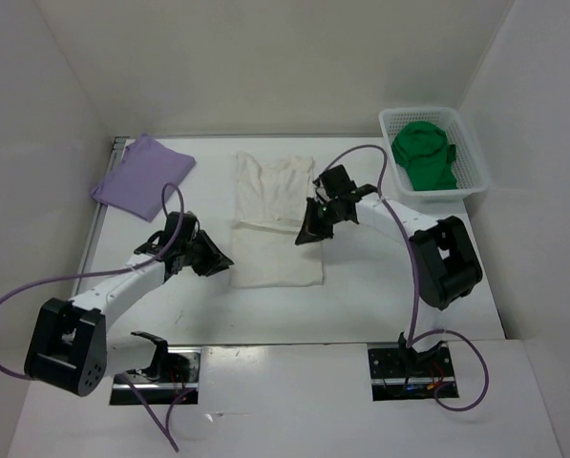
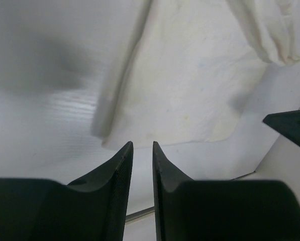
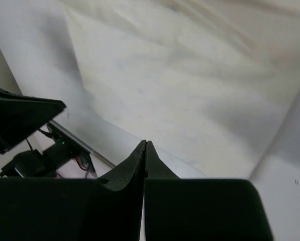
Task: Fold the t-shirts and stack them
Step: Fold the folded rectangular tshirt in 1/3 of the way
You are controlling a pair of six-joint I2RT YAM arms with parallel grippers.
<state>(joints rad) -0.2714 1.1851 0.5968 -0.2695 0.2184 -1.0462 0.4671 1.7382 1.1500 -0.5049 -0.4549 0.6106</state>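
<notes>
The cream white t-shirt (image 1: 273, 219) lies flat mid-table, folded into a long narrow strip. My left gripper (image 1: 222, 262) hovers just off its lower left edge. In the left wrist view this gripper (image 2: 142, 145) is open by a narrow gap with nothing in it, and the cream cloth (image 2: 190, 85) lies just ahead. My right gripper (image 1: 308, 234) sits above the shirt's right edge. In the right wrist view it (image 3: 145, 143) is shut on nothing, over the cream cloth (image 3: 190, 85). The lavender t-shirt (image 1: 143, 176) lies folded at the far left. The green t-shirt (image 1: 426, 157) is bunched in the basket.
A white mesh basket (image 1: 477, 162) stands at the far right corner. White walls close in the table on the left, back and right. Purple cables loop from both arms. The arm bases and their cut-outs sit at the near edge.
</notes>
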